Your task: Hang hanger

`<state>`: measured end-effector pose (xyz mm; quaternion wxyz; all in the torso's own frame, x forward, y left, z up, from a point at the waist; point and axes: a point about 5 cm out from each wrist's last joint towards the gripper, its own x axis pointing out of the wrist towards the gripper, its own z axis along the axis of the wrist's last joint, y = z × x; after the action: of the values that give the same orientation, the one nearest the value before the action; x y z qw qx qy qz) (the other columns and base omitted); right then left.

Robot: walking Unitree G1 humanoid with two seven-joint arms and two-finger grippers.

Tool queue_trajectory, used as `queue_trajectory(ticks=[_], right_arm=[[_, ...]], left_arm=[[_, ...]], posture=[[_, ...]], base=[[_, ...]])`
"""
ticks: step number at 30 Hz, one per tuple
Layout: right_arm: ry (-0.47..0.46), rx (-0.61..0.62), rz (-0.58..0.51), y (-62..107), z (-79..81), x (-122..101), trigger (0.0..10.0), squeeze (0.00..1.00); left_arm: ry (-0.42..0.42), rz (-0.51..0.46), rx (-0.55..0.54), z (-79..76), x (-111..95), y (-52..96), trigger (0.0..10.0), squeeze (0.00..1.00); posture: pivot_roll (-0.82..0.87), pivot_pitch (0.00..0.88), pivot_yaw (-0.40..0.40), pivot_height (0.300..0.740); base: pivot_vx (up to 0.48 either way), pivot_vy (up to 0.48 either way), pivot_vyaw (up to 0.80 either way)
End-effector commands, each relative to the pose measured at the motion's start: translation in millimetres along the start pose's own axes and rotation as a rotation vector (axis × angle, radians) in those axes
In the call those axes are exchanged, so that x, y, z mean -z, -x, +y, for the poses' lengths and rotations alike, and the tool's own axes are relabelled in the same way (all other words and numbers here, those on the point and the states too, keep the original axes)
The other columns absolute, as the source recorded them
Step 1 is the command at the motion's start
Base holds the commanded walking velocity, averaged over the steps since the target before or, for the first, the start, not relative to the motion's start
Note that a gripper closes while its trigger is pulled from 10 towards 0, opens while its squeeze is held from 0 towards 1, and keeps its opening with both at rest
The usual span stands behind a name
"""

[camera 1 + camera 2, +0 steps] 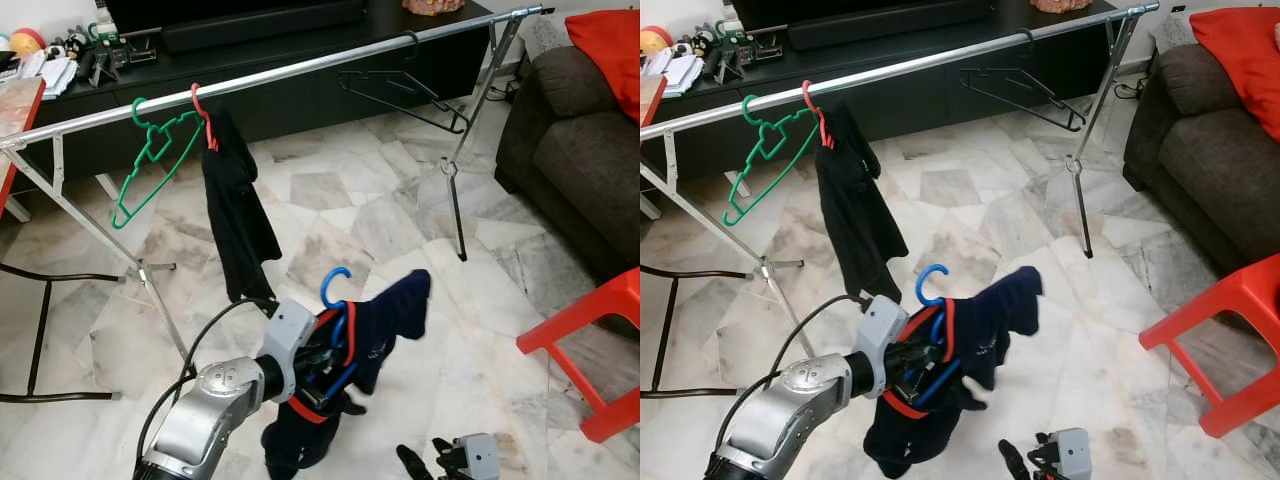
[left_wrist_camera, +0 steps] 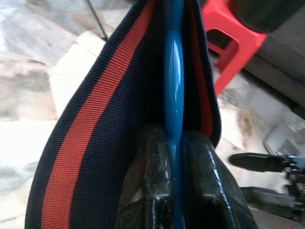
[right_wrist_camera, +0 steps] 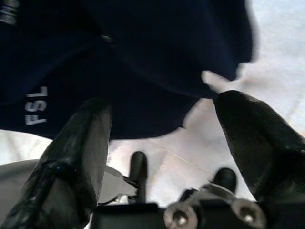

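Note:
A blue hanger (image 1: 335, 285) carries a navy shirt (image 1: 395, 315) with red trim. My left gripper (image 1: 325, 365) is shut on the hanger's blue bar, low and in front of the rack; the left wrist view shows both fingers (image 2: 143, 191) pressed against the bar (image 2: 174, 71) inside the collar. The silver rail (image 1: 330, 65) of the clothes rack runs across the scene well above and beyond the shirt. My right gripper (image 1: 425, 462) sits low beneath the shirt, open, with its fingers (image 3: 81, 143) spread and the navy fabric (image 3: 143, 57) just ahead of them.
On the rail hang a green hanger (image 1: 150, 160), a red hanger (image 1: 203, 115) with a black garment (image 1: 235, 215), and a black hanger (image 1: 400, 90). A dark sofa (image 1: 580, 140) and a red stool (image 1: 600, 340) stand at the right. A black TV cabinet (image 1: 300, 100) lies behind the rack.

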<state>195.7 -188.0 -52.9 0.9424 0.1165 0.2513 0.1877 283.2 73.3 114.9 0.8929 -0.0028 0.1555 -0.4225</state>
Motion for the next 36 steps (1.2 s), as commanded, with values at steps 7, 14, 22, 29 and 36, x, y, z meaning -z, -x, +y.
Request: queue_trajectory(ticks=[7,14,22,29,36], right_arm=[[0.055,0.007,-0.018,3.4,0.2,1,10.0,0.00],[0.114,0.002,-0.049,3.6,-0.1,-4,10.0,0.00],[0.158,0.014,-0.062,4.2,-1.0,-7,10.0,0.00],[0.488,0.093,-0.676,10.9,23.6,-129,10.0,0.00],[0.429,0.175,-0.663,29.2,25.2,-108,10.0,0.00]], left_arm=[[-0.024,-0.055,0.190,-29.2,-27,-17.5,10.0,0.00],[-0.041,-0.064,0.256,-44.1,-34,-28.5,10.0,0.00],[-0.031,-0.075,0.305,-56.8,-39,-34.8,10.0,0.00],[-0.035,-0.080,0.299,-53.7,-43,-36.4,10.0,0.00],[-0.035,-0.083,0.282,-50.2,-44,-37.9,10.0,0.00]], posture=[[-0.09,0.208,0.062,0.740],[-0.09,0.213,0.063,0.740],[-0.10,0.220,0.060,0.740],[-0.11,0.223,0.060,0.740],[-0.11,0.222,0.060,0.740]], base=[[0.000,0.000,0.00],[0.000,0.000,0.00],[0.000,0.000,0.00],[0.000,0.000,0.00],[0.000,0.000,0.00]])
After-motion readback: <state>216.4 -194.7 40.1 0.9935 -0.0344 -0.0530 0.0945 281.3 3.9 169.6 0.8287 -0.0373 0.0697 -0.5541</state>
